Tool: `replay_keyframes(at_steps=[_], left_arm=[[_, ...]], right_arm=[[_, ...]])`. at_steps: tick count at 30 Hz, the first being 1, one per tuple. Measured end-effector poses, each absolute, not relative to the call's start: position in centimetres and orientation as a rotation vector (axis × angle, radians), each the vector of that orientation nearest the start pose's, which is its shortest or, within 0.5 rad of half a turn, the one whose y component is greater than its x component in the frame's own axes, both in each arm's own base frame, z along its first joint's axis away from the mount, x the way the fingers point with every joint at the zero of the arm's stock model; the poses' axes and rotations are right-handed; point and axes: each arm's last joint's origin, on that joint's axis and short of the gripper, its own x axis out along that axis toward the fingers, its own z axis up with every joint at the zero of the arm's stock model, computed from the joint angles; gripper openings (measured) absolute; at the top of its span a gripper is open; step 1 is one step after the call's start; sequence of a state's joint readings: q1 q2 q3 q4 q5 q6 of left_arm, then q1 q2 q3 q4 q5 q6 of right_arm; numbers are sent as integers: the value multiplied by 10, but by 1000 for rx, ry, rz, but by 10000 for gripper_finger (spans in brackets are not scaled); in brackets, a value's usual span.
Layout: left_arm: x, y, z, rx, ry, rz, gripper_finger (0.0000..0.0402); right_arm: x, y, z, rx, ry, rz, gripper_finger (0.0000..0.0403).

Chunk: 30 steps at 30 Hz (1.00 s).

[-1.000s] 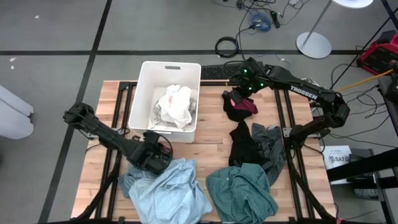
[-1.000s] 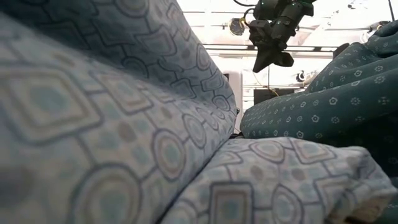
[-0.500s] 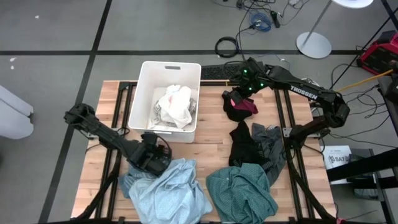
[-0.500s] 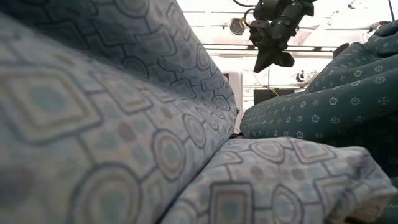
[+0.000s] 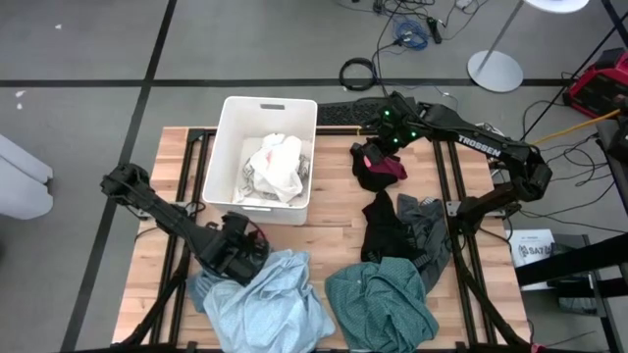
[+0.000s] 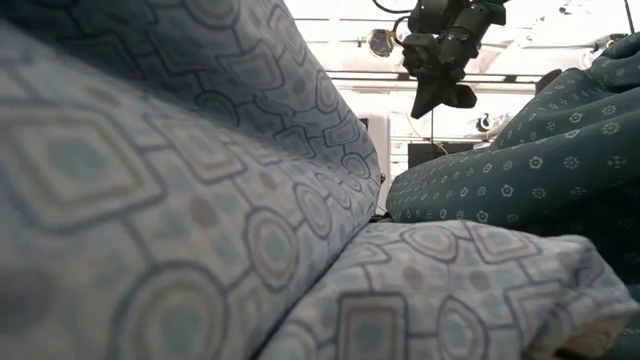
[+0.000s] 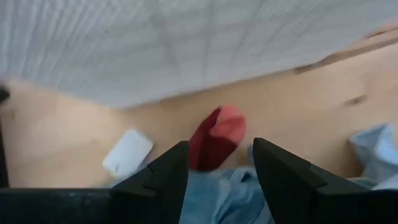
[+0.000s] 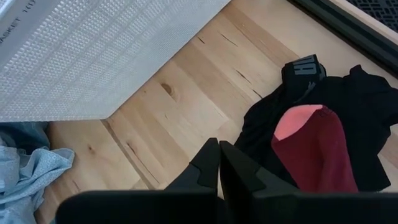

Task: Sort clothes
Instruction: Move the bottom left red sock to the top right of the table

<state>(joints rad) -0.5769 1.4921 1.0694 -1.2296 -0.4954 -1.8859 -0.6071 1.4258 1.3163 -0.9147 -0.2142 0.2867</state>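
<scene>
Left end effector (image 5: 242, 257), fingers apart, sits at light blue garment's (image 5: 270, 304) edge, white bin (image 5: 265, 157) just beyond. Right end effector (image 5: 381, 139), fingers together, hovers over black-and-red garment (image 5: 378, 167). Low view mostly blocked by fabric.

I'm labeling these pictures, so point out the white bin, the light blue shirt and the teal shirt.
white bin (image 5: 232, 132), high view, bare left wall.
light blue shirt (image 5: 267, 304), high view, middle of the fabric.
teal shirt (image 5: 381, 304), high view, middle of the fabric.
</scene>
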Motion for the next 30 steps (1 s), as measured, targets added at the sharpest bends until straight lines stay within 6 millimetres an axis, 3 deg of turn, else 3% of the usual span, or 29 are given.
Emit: replay_keyframes(at_steps=[7, 14, 20, 30], left_arm=[[209, -119, 208, -873, 847, 1128, 189], [211, -99, 195, -817, 807, 1188, 189], [220, -88, 179, -815, 848, 1103, 189], [227, -73, 174, -590, 957, 1016, 189]], right_arm=[[236, -157, 316, 665, 882, -497, 0], [236, -156, 316, 653, 887, -491, 0], [236, -156, 316, 655, 888, -489, 0], [236, -156, 316, 659, 887, -489, 0]])
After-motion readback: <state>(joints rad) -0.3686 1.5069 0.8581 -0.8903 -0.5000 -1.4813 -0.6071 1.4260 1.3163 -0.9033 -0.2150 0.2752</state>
